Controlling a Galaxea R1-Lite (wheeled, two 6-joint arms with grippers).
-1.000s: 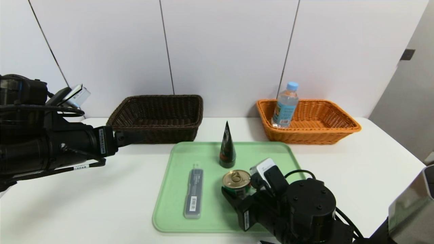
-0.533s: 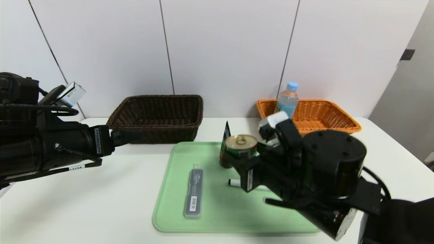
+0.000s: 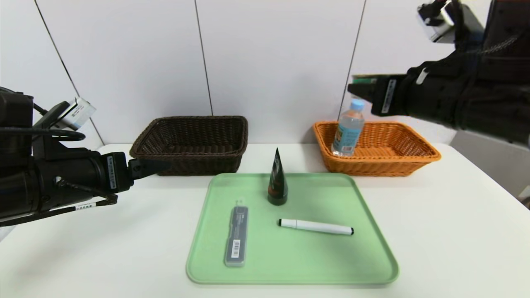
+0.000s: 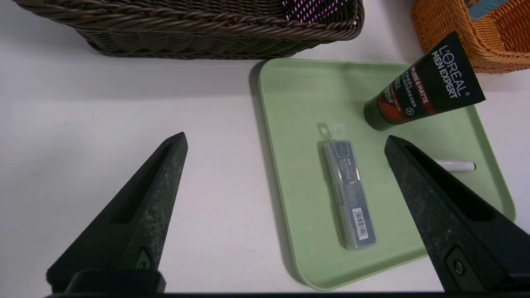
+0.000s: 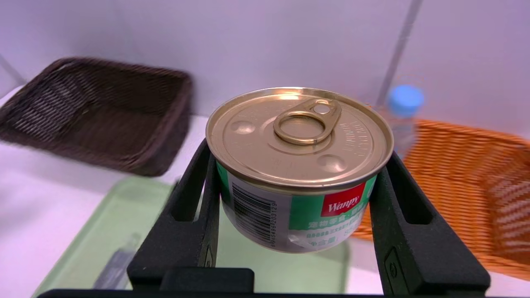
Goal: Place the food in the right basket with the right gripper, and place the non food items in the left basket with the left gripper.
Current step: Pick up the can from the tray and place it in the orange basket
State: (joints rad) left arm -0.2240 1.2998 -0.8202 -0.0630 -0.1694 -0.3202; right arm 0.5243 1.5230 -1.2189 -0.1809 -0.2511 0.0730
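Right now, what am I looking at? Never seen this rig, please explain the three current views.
It's a two-armed robot at a white table. One picture is from its head; the other two come from cameras on its wrists.

The right gripper holds a Wanpy can above the orange basket, where a bottle stands. The left gripper is open and empty, in front of the dark basket.

Between them, the green tray carries a black L'Oreal tube standing on its cap, a slim grey case and a white marker.
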